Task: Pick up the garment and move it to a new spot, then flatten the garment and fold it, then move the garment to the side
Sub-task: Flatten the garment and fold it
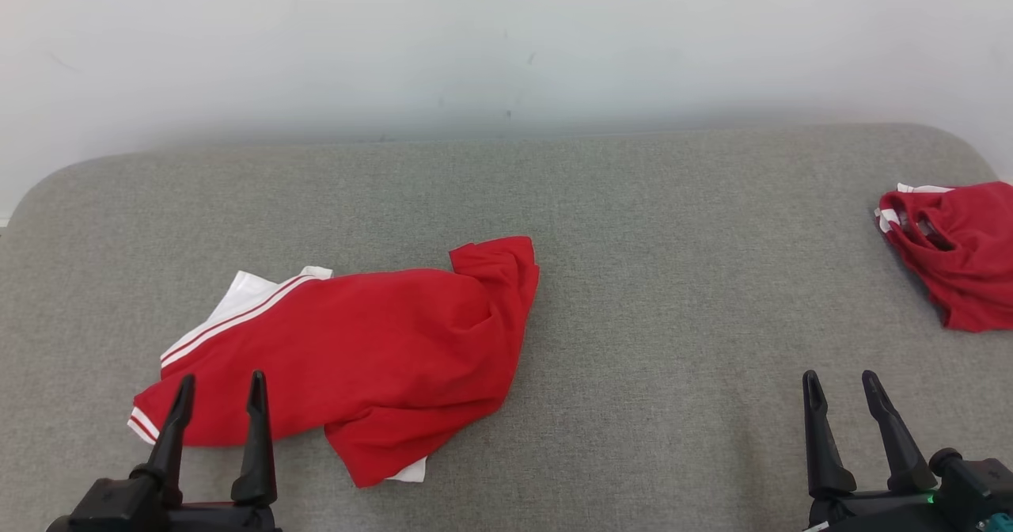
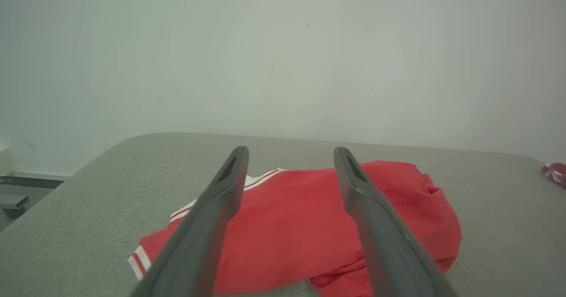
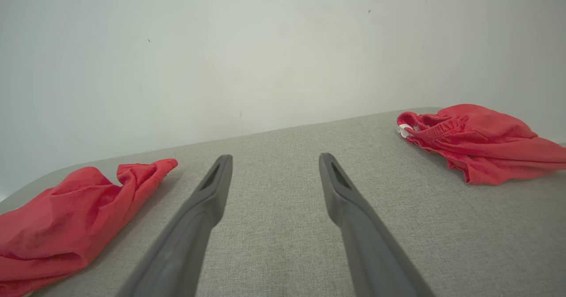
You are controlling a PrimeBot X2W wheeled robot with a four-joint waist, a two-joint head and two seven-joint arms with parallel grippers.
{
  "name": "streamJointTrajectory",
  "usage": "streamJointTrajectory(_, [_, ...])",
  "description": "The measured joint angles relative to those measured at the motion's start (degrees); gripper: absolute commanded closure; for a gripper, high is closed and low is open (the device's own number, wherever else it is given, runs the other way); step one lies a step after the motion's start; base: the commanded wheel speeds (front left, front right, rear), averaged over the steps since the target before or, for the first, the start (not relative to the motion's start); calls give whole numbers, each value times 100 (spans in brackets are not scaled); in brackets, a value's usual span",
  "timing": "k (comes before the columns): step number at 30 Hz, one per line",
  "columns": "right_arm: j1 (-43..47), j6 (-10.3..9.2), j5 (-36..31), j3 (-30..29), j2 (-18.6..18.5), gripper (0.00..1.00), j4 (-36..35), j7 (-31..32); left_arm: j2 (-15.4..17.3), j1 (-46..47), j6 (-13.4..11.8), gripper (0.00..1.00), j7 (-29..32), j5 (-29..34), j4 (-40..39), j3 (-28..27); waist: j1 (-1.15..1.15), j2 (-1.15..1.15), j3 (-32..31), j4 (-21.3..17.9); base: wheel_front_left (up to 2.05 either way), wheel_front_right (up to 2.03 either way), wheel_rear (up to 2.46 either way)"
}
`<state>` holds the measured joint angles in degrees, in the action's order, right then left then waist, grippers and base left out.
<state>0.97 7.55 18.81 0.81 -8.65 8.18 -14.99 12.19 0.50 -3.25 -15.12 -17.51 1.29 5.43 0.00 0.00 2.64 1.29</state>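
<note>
Holds the left claw [image 1: 221, 380] at the lower left of the head view, both long dark fingers parted and pointing up the frame, tips leaning a little to the right. Holds the right claw [image 1: 839, 377] at the lower right, fingers likewise parted, tips leaning a little to the left. Raises the left claw [image 2: 290, 152] from the bottom edge of the left wrist view, fingers wide apart with an open gap between them. Spreads the right claw [image 3: 276, 157] just as wide in the right wrist view.

High head, low wrists; shared garment [image 1: 356, 350]
</note>
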Motion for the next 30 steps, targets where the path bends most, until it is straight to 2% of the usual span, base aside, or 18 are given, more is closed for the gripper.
streamJointTrajectory(10, [9,0,33,59,-48,0,108,0,-332,-19,320,0,0,334,121,-303,0,0,11,139,0,0,0])
streamJointTrajectory(14, [-172,0,66,199,-198,0,288,0,-482,75,433,0,0,430,159,-309,0,0,69,262,0,0,0])
streamJointTrajectory(25, [-2002,0,187,1274,-815,0,1224,556,-793,316,638,0,-1,583,288,-321,1,0,332,826,0,0,0])
streamJointTrajectory(30, [-2950,0,288,1933,-916,0,1906,712,-872,450,709,0,0,593,366,-259,1,0,485,1147,0,0,0])
